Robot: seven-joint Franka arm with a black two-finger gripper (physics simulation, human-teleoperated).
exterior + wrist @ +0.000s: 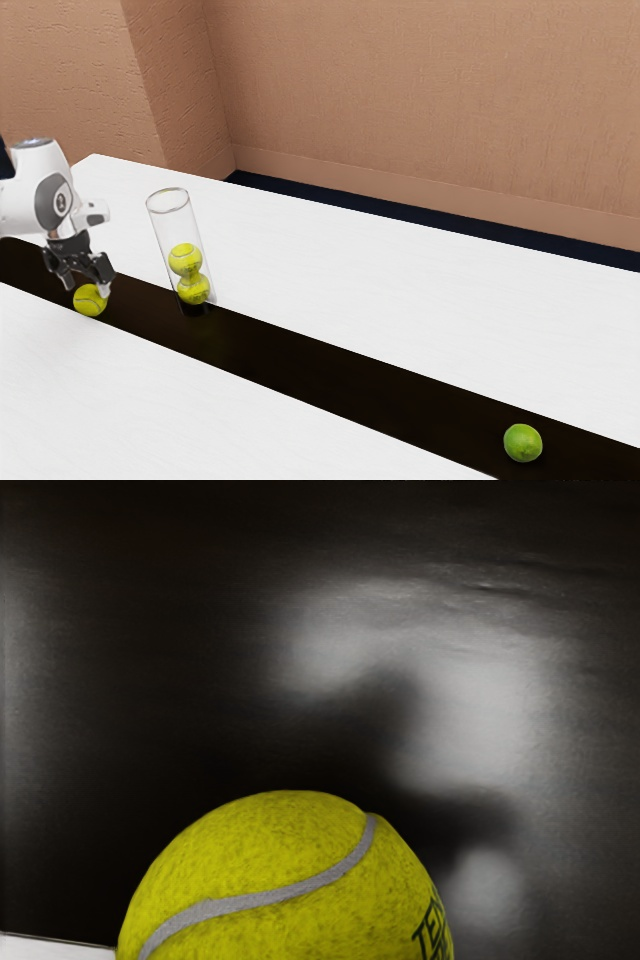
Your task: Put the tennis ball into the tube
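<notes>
From where I'm standing, the gripper [87, 284] is leaning over the tennis ball [90, 303], its jaws parting, released, around the ball's upper part. The ball is resting outside the tube [177, 226], on the dark strip [300, 356] near its edge. Inside the tube, two balls [187, 272] are sitting stacked. A lime [523, 443] is lying well apart, toward the exterior view's right.

"Where's the black two-finger gripper [88, 287]?"
"At a fuzzy yellow tennis ball [90, 302], fingers apart."
"And the clear cylindrical tube [164, 228]?"
"Nearby, two yellow fuzzy balls [185, 260] stacked inside. A round green lime [522, 443] lies well apart."
</notes>
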